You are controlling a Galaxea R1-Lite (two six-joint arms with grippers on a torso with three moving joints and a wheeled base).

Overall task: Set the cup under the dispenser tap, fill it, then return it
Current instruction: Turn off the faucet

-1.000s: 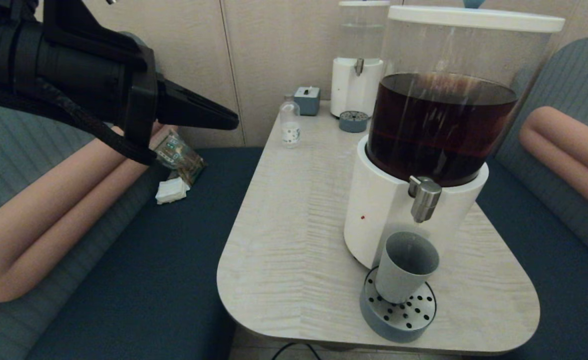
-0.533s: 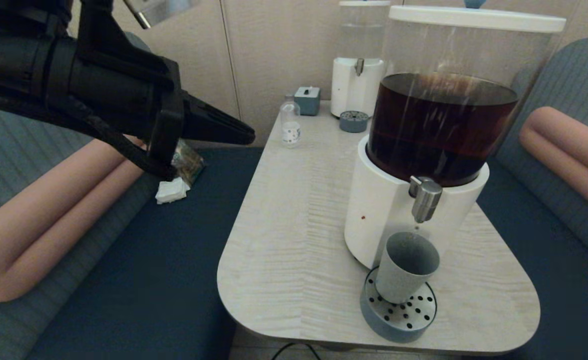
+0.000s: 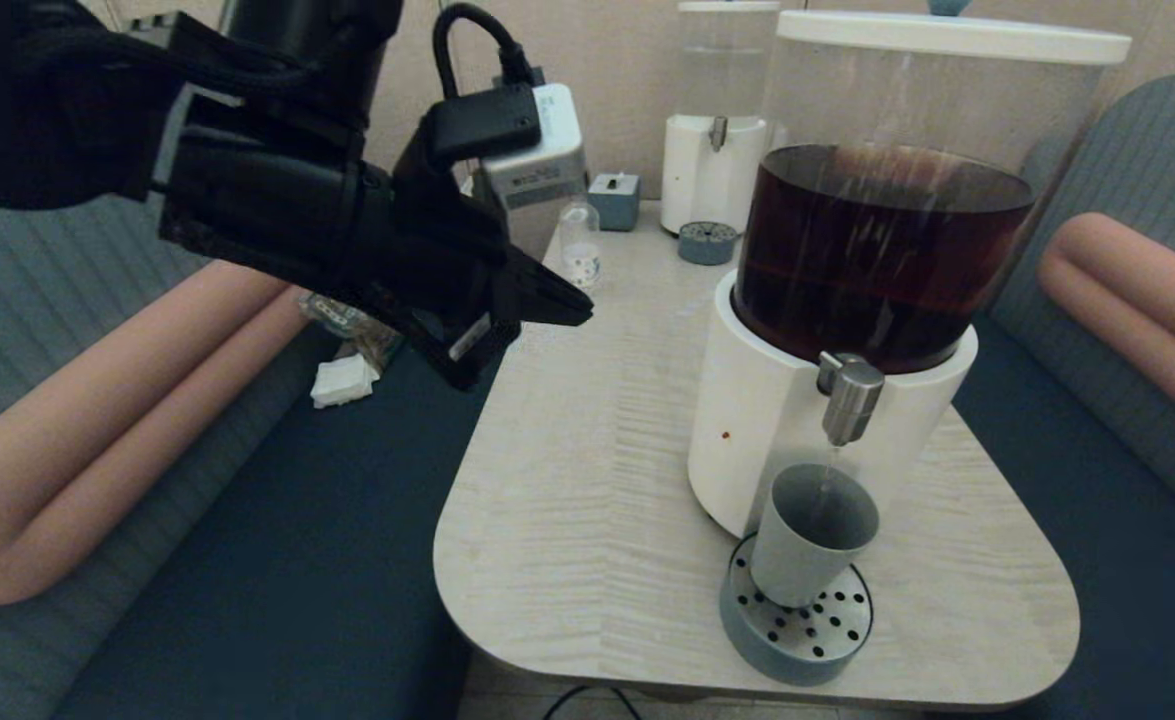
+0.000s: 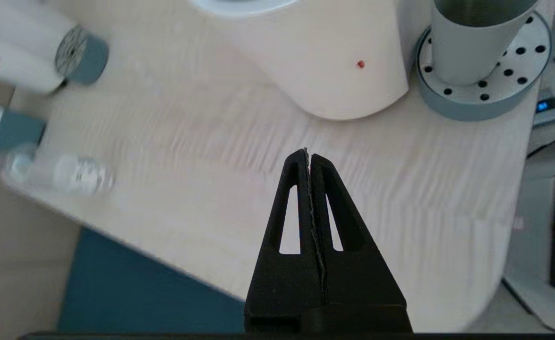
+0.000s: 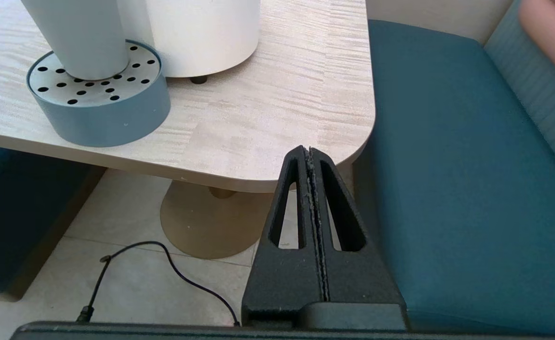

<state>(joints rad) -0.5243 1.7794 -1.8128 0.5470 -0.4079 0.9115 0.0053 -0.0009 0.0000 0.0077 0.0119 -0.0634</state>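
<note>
Left gripper (image 3: pixel 567 300) pinched together, holding nothing, above table (image 3: pixel 587 480) | cup (image 3: pixel 809 535) under dispenser tap (image 3: pixel 849 398), filling | return left | right gripper (image 5: pixel 309 153) pinched together, parked

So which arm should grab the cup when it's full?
Probably the left. Its shut claw is up over the table, aimed toward the cup on the drip tray under the tap. The right claw hangs low beside the table edge.
</note>
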